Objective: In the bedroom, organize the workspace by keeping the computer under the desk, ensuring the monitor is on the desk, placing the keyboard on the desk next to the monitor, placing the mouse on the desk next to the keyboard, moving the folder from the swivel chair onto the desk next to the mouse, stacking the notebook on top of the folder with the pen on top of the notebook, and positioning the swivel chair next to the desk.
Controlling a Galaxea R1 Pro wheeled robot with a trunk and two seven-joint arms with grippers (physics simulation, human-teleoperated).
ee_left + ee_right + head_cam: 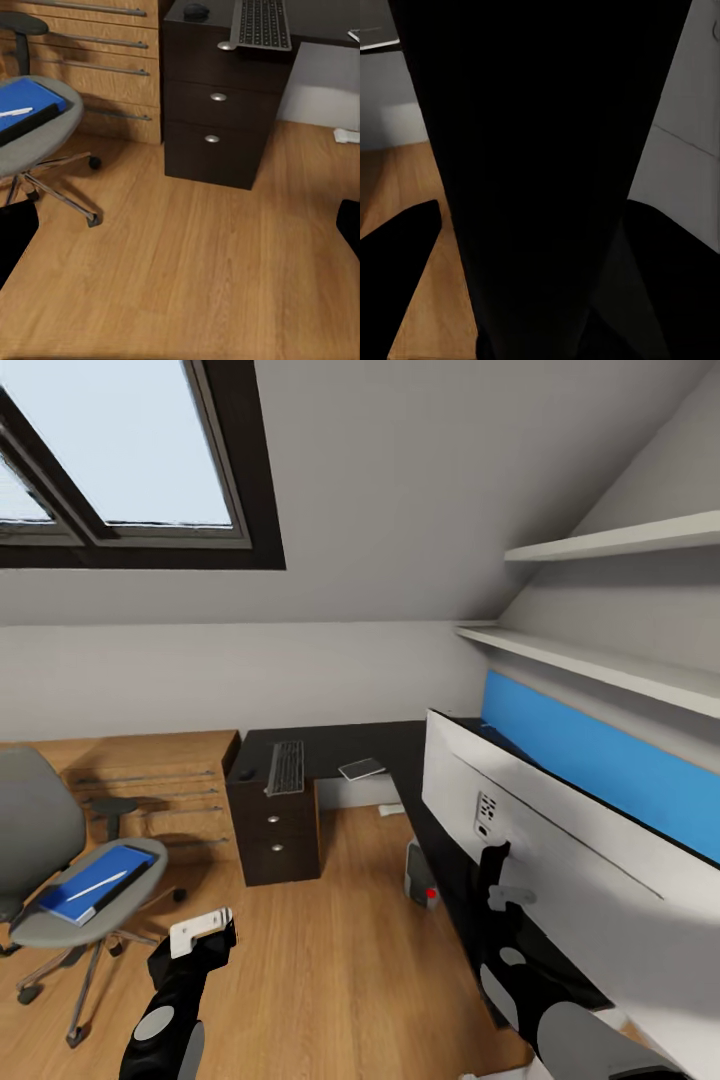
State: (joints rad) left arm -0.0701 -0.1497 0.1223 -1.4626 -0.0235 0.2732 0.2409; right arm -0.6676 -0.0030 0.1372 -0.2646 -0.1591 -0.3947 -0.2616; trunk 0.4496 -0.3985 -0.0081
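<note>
- We find the monitor (pixel 560 830) standing with its white back toward the camera, along the near arm of the L-shaped desk (pixel 370 745). The right gripper (pixel 497 875) is up against the monitor's black stem; the right wrist view looks straight at a broad dark column between its fingers. We cannot tell whether it is clamped on that stem or merely close to it.
- We judge the chief risk to be here: a wide screen held low on a narrow stem could tip or twist, and its foot sits close to the desk's front edge, so a shove could send it over.
- The left gripper (pixel 200 932) hangs over bare floor, its fingers spread, with nothing between them.
- The keyboard (pixel 287 766) lies at the desk's far left end above the drawer unit (pixel 281 830), its near end reaching the desk's edge. A careless sweep could push it off. The mouse (pixel 245 773) sits just beside it, at the left corner.
- The notebook (pixel 361 768) lies on the desk's far arm, well apart from the keyboard.
- The folder (pixel 92 883) rests on the swivel chair (pixel 60 860) seat with the pen (pixel 97 886) lying loose on top. Lifting the folder at a tilt could roll the pen to the floor, and the castered chair may roll away if pressed.
- The computer (pixel 420 873) stands under the desk, near the robot's right arm, and a swing of the elbow could knock it.
</note>
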